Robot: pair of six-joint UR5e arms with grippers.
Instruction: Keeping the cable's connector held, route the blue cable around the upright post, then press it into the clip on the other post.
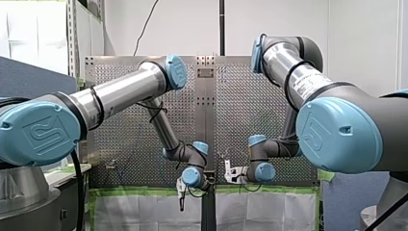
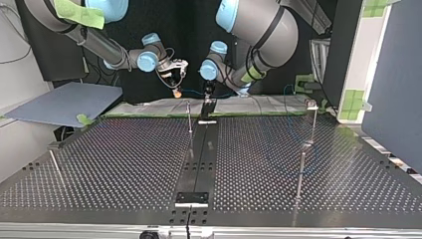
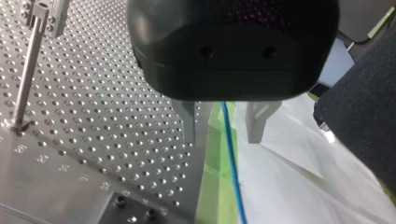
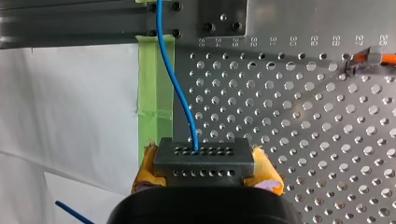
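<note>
Right gripper [image 4: 204, 175]: yellow pads [image 4: 268, 170] clamped on the grey connector [image 4: 204, 156], a block with two rows of small holes. The blue cable [image 4: 176, 88] leaves the connector's top row and curves away ahead of the gripper, over the green tape [image 4: 147, 93] at the table [image 4: 303, 116] border.

Left gripper [image 3: 223, 126]: metal fingers [image 3: 188, 122] apart. The cable runs through the gap, and I see no contact with either finger.

Writing:
- The blue joint caps [image 1: 41, 132] carry an embossed UR logo.
- The sticker [image 1: 308, 84] on my right arm's tube has text too small to read.
- Numerals are stamped along the table's border row in both wrist views. I can't read them reliably.

Edges and room:
- Both grippers sit at the table's edge strip, partly off the plate and over the white sheet [image 3: 289, 186].
- Beside the left gripper on the plate side there is bare perforated surface up to a thin upright post [image 3: 25, 74] with a small metal block at its top, well apart from the fingers.
- On the left gripper's other side a dark panel [image 3: 364, 93] stands near.
- Ahead of the right gripper and off to one side, a small orange-and-clear part [image 4: 373, 59] lies on the plate, well apart from the connector.
- The top view shows wide free plate beyond both grippers, broken only by a few thin posts.
</note>
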